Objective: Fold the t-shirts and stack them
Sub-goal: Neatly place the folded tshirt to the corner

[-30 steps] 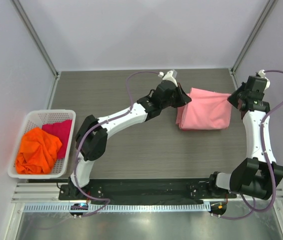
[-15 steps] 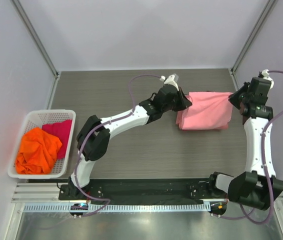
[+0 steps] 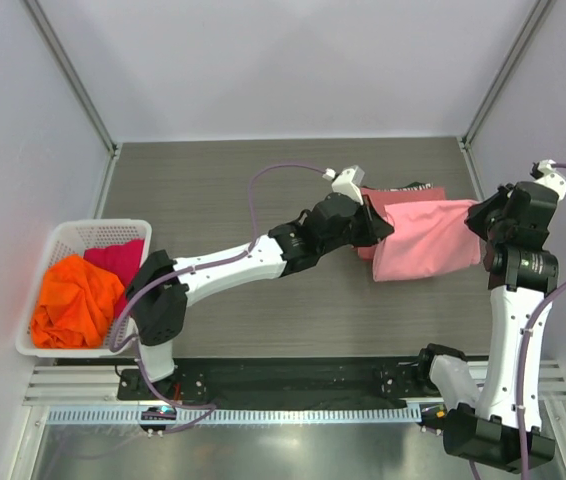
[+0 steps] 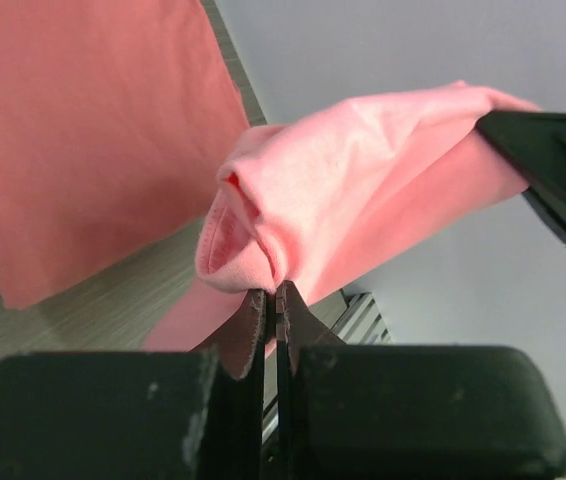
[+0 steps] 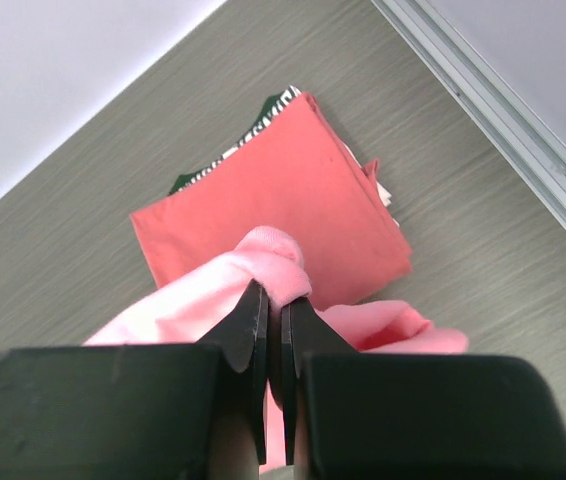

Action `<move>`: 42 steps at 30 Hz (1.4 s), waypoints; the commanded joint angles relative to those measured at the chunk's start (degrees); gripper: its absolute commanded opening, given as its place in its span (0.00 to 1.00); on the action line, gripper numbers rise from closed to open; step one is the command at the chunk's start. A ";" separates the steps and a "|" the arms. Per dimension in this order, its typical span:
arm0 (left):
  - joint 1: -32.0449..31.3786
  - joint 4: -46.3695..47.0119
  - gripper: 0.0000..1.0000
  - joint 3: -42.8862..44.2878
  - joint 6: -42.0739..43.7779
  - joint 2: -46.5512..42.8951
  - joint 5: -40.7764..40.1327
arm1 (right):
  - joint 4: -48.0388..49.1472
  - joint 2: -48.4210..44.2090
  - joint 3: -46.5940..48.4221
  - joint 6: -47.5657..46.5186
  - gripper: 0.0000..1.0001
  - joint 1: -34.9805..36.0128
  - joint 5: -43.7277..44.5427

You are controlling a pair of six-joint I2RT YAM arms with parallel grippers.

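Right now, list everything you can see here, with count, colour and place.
light pink t-shirt: one, pink, held above the table's far right
folded t-shirt: one, salmon-red, flat on the table beneath it
striped cloth: one, black-and-white, edge showing under the folded t-shirt
orange t-shirt: one, orange, crumpled in the basket
magenta t-shirt: one, magenta, in the basket
basket: one, white, table's left edge
table: one, grey wood-grain
left fingers: black, shut on the light pink t-shirt
right fingers: black, shut on its other end
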 commanded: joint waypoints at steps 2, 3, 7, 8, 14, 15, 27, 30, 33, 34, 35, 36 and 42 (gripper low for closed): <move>-0.09 4.20 0.00 -1.11 0.87 -2.35 -2.90 | -0.34 -0.47 -1.43 -1.38 0.01 -0.23 1.75; -0.09 4.12 0.00 -0.76 0.87 -1.66 -2.81 | -0.08 -0.12 -1.78 -1.38 0.01 -0.23 1.93; -0.09 3.33 0.00 1.44 1.22 0.55 -2.55 | 1.24 1.55 -2.75 -0.59 0.01 -0.23 2.19; -0.09 3.15 0.00 2.22 1.48 0.81 -2.72 | 1.51 1.73 -3.01 -0.33 0.01 -0.23 2.37; 0.52 1.66 0.00 4.60 2.72 2.57 -3.34 | 5.28 4.36 -4.60 0.64 0.01 -0.32 2.11; 0.87 1.57 0.00 5.39 2.63 2.83 -3.08 | 5.81 5.24 -4.43 0.82 0.01 -0.23 2.11; 4.57 -0.37 0.00 11.63 1.49 7.75 0.52 | 9.24 12.89 0.32 0.90 0.01 -0.23 1.58; 5.71 -0.28 0.00 12.95 0.35 9.86 1.75 | 10.56 15.61 1.11 1.08 0.01 -0.32 0.79; 6.58 0.07 0.00 13.83 -0.44 11.09 2.37 | 12.23 17.98 1.99 1.43 0.01 -0.23 0.70; 6.68 0.59 0.00 13.92 -0.88 11.62 2.64 | 12.93 18.60 2.25 1.69 0.01 -0.23 0.79; 6.85 0.86 0.00 14.01 -0.97 11.80 2.73 | 13.20 19.22 3.04 1.78 0.01 -0.32 0.87; 7.29 1.21 0.00 14.10 -1.32 11.97 2.64 | 13.98 20.44 3.39 1.96 0.01 -0.23 0.70; 8.78 1.57 0.00 15.50 -1.85 13.29 2.90 | 16.44 25.81 6.21 2.57 0.01 -0.14 -0.27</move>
